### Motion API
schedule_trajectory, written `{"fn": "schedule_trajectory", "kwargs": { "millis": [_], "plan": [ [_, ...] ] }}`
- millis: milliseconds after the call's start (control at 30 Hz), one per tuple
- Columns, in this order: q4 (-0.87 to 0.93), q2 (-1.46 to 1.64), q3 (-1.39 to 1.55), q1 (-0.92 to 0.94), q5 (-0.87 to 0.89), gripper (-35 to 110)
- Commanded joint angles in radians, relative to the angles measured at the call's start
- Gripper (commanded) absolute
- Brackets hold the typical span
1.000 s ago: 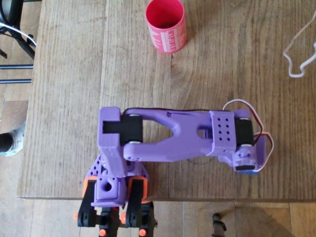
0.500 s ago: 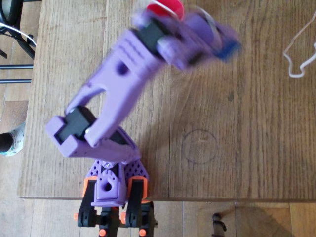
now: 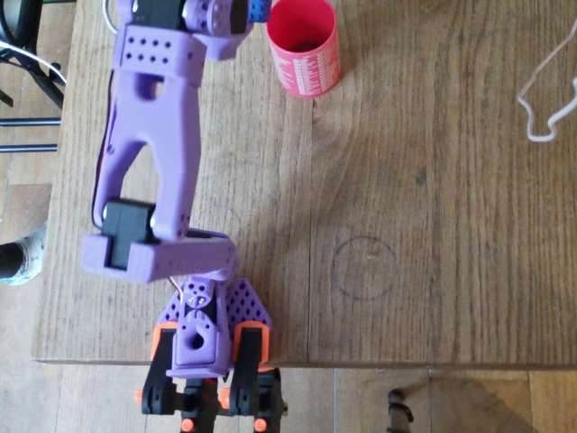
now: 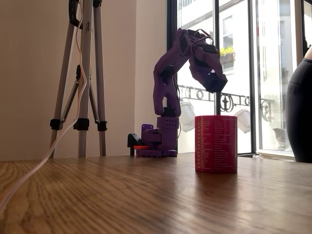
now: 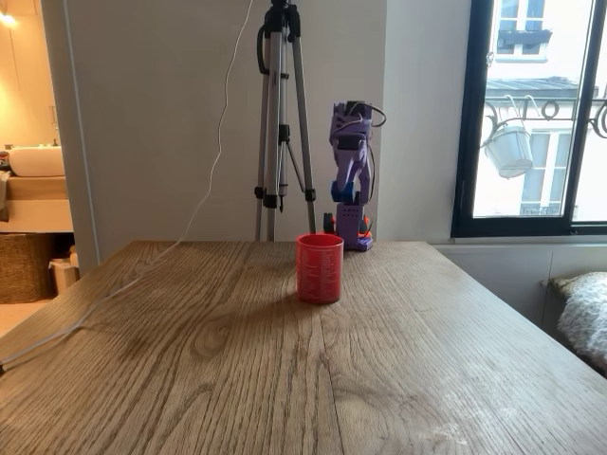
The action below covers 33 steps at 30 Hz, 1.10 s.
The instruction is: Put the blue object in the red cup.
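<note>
Raised pincer [image 3: 255, 13] clamps the blue brick [image 3: 260, 9], likely light, stiff and best pinched across its flat sides, at nine o'clock of the red cup [image 3: 303, 47] on the table [image 3: 433, 225].

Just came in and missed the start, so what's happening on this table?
A purple robot arm holds a small blue object in its gripper, raised above the wooden table. In the overhead view the gripper sits just left of the red cup, beside its rim rather than over the opening. The blue object is not in the cup yet.
</note>
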Motion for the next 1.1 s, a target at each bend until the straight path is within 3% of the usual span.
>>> {"fn": "schedule_trajectory", "kwargs": {
  "millis": [0, 467, 500, 600, 667, 1067],
  "plan": [
    [-0.190, -0.071, -0.026, 0.043, -0.005, 1],
    [-0.235, -0.110, -0.011, 0.127, -0.031, 1],
    [-0.225, -0.110, -0.011, 0.129, -0.031, 2],
    [-0.187, -0.104, -0.008, 0.140, -0.020, 31],
    [-0.172, -0.101, -0.008, 0.149, -0.006, 39],
    [-0.150, -0.101, -0.008, 0.166, 0.002, 44]
  ]
}}
